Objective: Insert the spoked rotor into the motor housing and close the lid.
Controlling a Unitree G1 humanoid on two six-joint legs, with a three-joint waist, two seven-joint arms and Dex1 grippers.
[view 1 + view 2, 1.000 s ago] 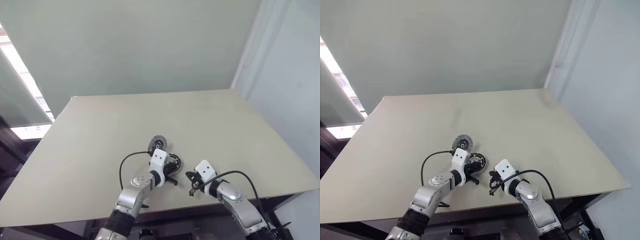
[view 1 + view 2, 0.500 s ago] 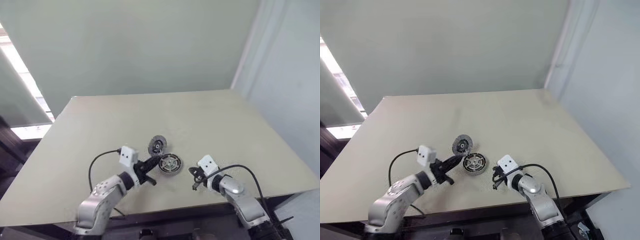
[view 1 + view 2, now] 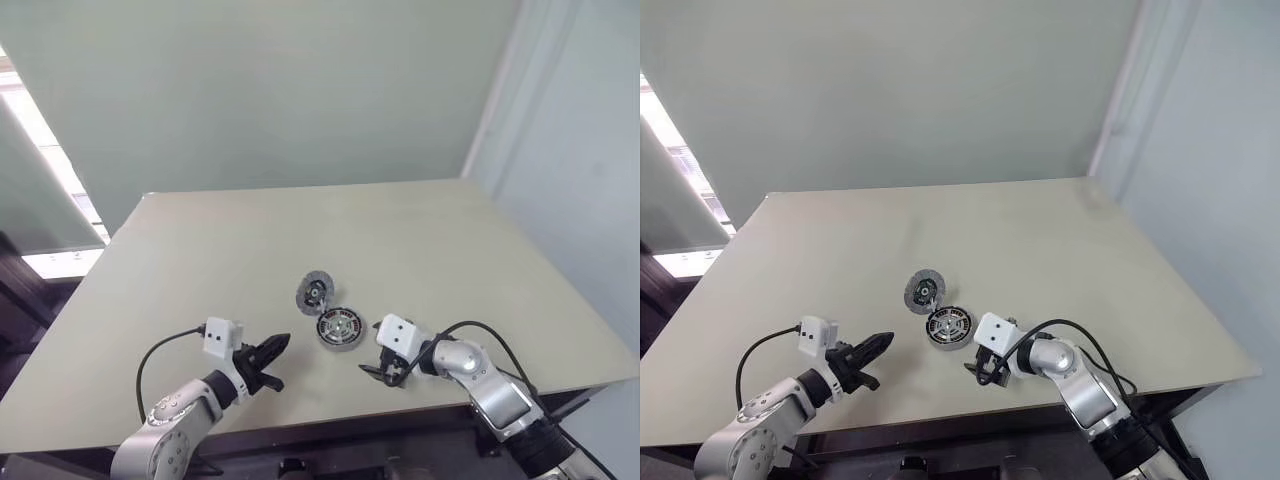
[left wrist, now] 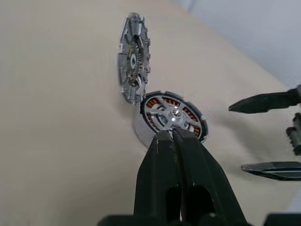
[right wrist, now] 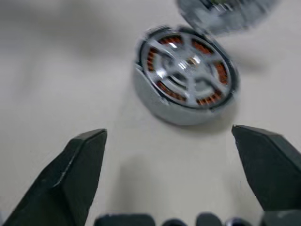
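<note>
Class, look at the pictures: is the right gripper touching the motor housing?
Apart. The right wrist view shows bare table between the open right gripper and the motor housing.

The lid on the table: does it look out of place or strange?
Yes. The lid is not closed over the motor housing; it rests beside it, tilted up on its edge, while the spoked rotor already sits inside.

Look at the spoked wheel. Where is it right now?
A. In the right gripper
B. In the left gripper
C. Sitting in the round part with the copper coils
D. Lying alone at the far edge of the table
C: the silver rotor sits inside the housing, with copper windings showing between its spokes, and the lid lies just beside it.
</note>
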